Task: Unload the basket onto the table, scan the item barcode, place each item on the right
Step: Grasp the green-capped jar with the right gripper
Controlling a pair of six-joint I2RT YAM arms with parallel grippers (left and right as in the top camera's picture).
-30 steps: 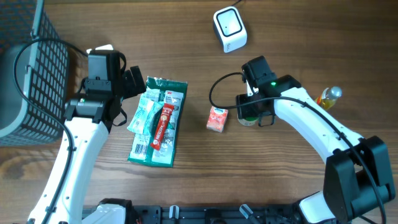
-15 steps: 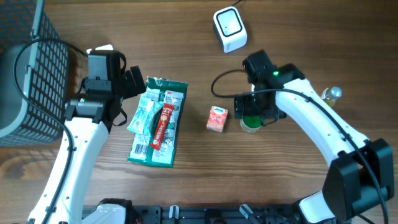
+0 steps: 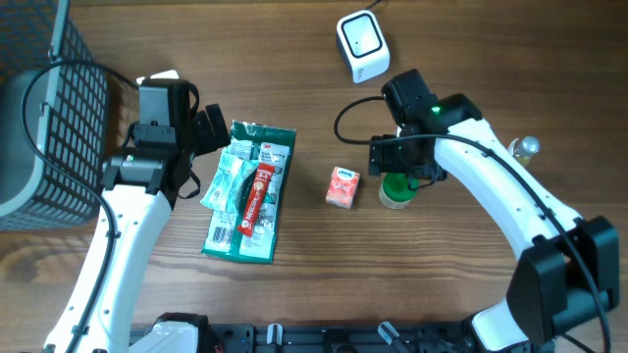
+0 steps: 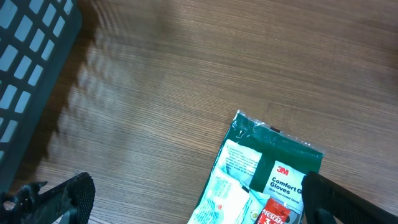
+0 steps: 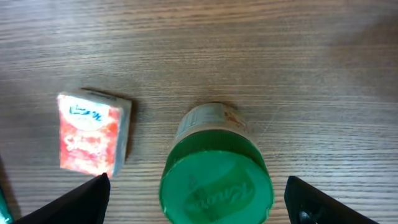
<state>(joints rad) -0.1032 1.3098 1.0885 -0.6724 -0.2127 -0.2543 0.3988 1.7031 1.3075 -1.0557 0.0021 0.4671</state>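
Observation:
A small jar with a green lid (image 5: 216,182) stands upright on the wooden table, seen from above in the right wrist view. My right gripper (image 5: 202,200) hovers over it, open, with one finger on each side of the lid and not touching it. In the overhead view the jar (image 3: 397,189) sits just below my right gripper (image 3: 401,167). The white barcode scanner (image 3: 361,45) rests at the back of the table, apart from the jar. My left gripper (image 3: 218,129) is open and empty above the top edge of a green gloves packet (image 4: 273,168).
An orange-red small carton (image 3: 342,186) lies just left of the jar. A white wipes packet (image 3: 228,181) and a red coffee stick (image 3: 257,192) lie on the gloves packet. A dark wire basket (image 3: 39,118) fills the left edge. A yellow bottle (image 3: 520,150) lies at the right.
My right gripper has opened and let go of the green-lidded jar, then risen slightly. The jar now stands free. The left arm has not moved.

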